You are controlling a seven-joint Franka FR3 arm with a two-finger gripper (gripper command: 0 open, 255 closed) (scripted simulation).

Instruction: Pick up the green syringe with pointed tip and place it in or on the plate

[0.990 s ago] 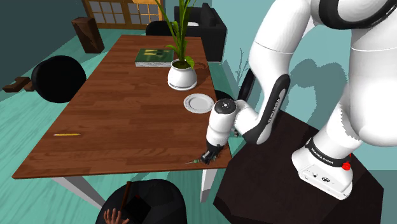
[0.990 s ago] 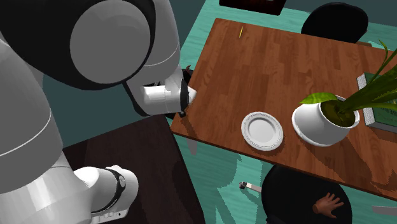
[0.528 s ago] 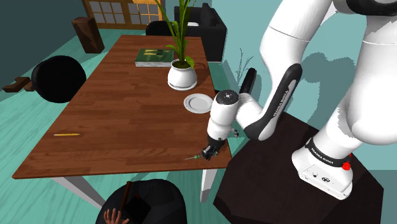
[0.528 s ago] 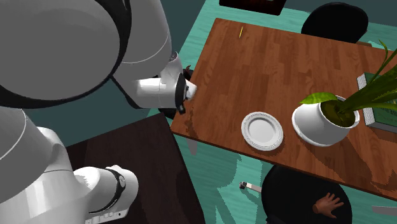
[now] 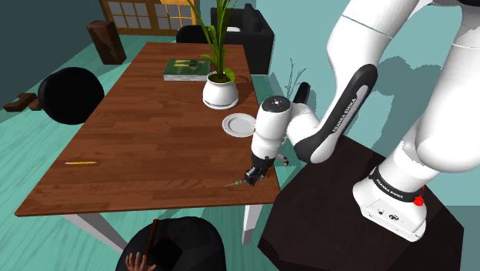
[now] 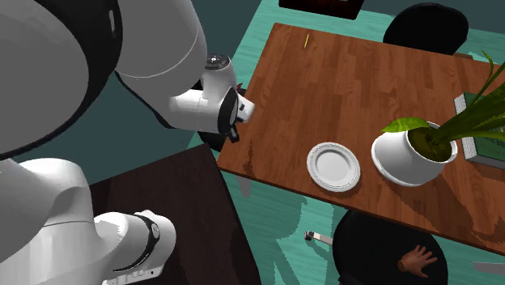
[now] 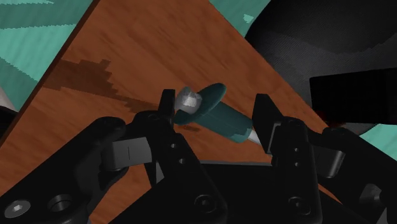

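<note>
A teal-green syringe (image 7: 219, 114) with a grey plunger end and a pale pointed tip sits between my gripper's (image 7: 215, 114) black fingers, clasped lengthwise, end to end. In the shoulder view the gripper (image 5: 251, 177) hangs a little above the wooden table's (image 5: 154, 138) near corner, and the syringe (image 5: 233, 185) pokes out toward that view's left. The white plate (image 5: 240, 123) lies empty on the table beyond the gripper, beside the plant pot. In the second exterior view the gripper (image 6: 233, 136) is over the table's left edge, left of the plate (image 6: 333, 166).
A white pot with a tall plant (image 5: 220, 92) stands just behind the plate, with a green book (image 5: 186, 69) farther back. A yellow pencil (image 5: 81, 162) lies near the table's far side edge. Black round chairs (image 5: 71, 94) surround the table. My dark stand (image 5: 346, 223) is beside the corner.
The gripper has risen off the table's corner with the syringe in it, moving slightly toward the plate. The arm's elbow has lifted too.
</note>
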